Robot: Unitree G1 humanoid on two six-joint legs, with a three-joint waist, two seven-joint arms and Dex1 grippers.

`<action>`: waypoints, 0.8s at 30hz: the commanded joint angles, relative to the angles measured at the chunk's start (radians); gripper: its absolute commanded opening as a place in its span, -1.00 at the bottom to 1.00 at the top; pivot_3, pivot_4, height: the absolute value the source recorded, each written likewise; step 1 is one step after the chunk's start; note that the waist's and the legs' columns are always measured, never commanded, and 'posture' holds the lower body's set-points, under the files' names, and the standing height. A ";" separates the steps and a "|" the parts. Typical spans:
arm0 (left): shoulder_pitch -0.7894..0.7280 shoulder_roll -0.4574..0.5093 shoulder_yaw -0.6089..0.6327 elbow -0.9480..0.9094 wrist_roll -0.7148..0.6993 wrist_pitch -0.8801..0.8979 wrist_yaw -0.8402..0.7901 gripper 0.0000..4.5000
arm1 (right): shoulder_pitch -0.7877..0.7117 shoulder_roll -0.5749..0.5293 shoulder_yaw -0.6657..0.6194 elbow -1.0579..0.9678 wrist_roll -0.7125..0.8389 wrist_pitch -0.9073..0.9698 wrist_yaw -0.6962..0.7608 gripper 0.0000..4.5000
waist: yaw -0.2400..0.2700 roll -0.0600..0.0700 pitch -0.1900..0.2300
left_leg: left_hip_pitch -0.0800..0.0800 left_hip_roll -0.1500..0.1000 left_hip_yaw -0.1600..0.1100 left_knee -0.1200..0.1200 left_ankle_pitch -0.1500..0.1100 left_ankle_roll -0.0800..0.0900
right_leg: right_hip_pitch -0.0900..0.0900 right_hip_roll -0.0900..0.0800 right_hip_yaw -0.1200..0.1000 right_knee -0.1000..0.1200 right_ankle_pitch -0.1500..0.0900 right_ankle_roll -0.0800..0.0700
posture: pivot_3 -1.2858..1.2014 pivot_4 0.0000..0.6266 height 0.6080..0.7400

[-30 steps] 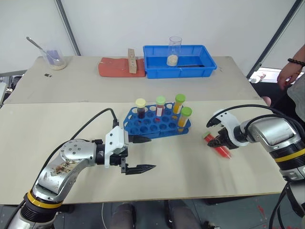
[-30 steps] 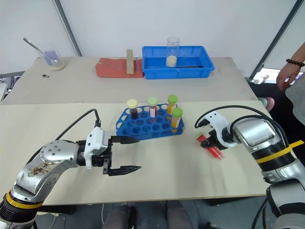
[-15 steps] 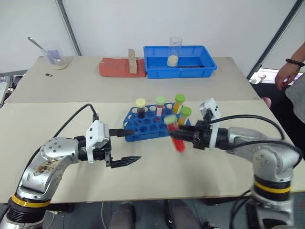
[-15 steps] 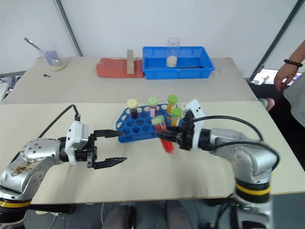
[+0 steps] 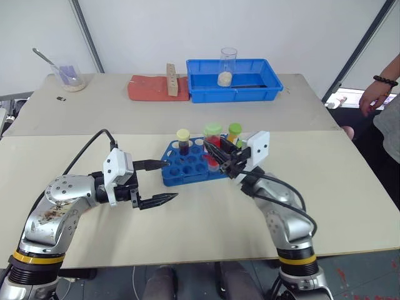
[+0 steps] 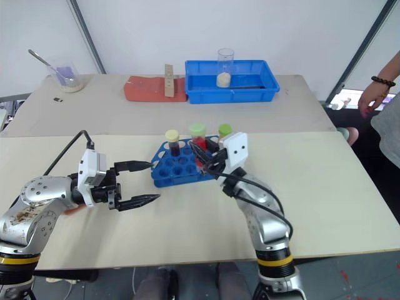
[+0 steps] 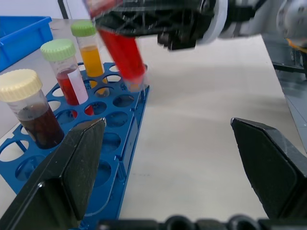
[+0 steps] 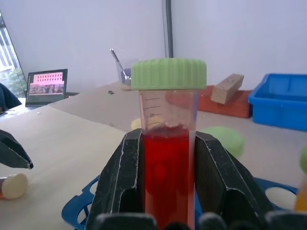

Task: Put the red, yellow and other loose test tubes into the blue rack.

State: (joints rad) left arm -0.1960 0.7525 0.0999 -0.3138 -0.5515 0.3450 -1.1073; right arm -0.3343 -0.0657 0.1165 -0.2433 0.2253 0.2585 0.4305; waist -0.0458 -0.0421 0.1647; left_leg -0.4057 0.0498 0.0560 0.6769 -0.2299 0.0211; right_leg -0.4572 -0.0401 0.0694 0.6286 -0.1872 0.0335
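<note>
My right gripper (image 8: 168, 139) is shut on a red test tube (image 8: 168, 165) with a green cap. It holds the tube nearly upright, lower end just above holes at the right end of the blue rack (image 5: 187, 167). In the rack stand a dark tube with a yellow cap (image 7: 26, 112), a red tube with a pale green cap (image 7: 64, 76) and an orange tube with a green cap (image 7: 88, 45). My left gripper (image 5: 172, 180) is open, level, just left of the rack with nothing between its fingers. A loose tube with a cream cap (image 8: 12, 186) lies on the table near it.
At the back stand a blue bin (image 5: 250, 87) with a glass beaker (image 5: 228, 65), a red pad (image 5: 153, 89) with a wooden block (image 5: 170, 74), and a beaker with a spoon (image 5: 70, 75) far left. A person's hand (image 5: 375, 94) is at the right edge.
My right gripper swung left from the table's right side, lifting the red tube and turning it upright over the rack. My left gripper drew back a little to the left, still open.
</note>
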 commanded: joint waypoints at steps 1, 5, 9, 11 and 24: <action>-0.017 0.003 0.014 -0.023 -0.009 -0.008 0.007 1.00 | -0.003 0.015 0.016 0.038 -0.043 -0.134 -0.016 -0.55 | 0.000 0.000 0.000 | 0.000 0.000 0.000 0.000 0.000 0.000 | 0.000 0.000 0.000 0.000 0.000 0.000 | 0.03 -0.52 1.00; -0.026 0.007 0.013 -0.035 -0.015 0.006 0.014 1.00 | 0.008 0.023 0.036 0.117 -0.088 -0.238 -0.031 -0.55 | 0.001 0.000 0.000 | 0.000 0.000 0.000 0.000 0.000 0.000 | 0.000 0.000 0.000 0.000 0.000 -0.001 | 0.03 -0.52 1.00; -0.036 0.008 0.009 -0.045 -0.018 0.020 0.020 1.00 | 0.012 0.034 0.038 0.184 -0.121 -0.312 -0.062 -0.55 | 0.001 0.000 0.000 | 0.000 0.000 0.000 0.000 0.000 0.000 | 0.000 0.000 0.000 0.000 0.000 -0.001 | 0.03 -0.52 1.00; -0.041 0.008 0.006 -0.049 -0.020 0.026 0.023 1.00 | 0.012 0.037 0.039 0.211 -0.133 -0.341 -0.070 -0.55 | 0.000 0.000 0.000 | 0.000 0.000 0.000 0.000 0.000 0.000 | 0.000 0.000 0.000 0.000 0.000 -0.001 | 0.03 -0.52 1.00; -0.048 -0.006 0.007 -0.052 -0.023 0.049 0.041 1.00 | 0.001 0.081 0.043 0.315 -0.162 -0.436 -0.119 -0.55 | -0.001 0.000 0.000 | 0.001 0.000 0.000 0.000 0.000 0.000 | 0.001 0.000 0.000 0.000 0.000 -0.002 | 0.03 -0.52 1.00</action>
State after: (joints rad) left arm -0.2302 0.7502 0.0964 -0.3385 -0.5537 0.3926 -1.0729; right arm -0.3233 0.0021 0.1547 0.0887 0.0615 -0.1362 0.3205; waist -0.0471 -0.0421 0.1647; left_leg -0.4048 0.0500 0.0558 0.6768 -0.2299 0.0211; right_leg -0.4568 -0.0400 0.0695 0.6290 -0.1871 0.0319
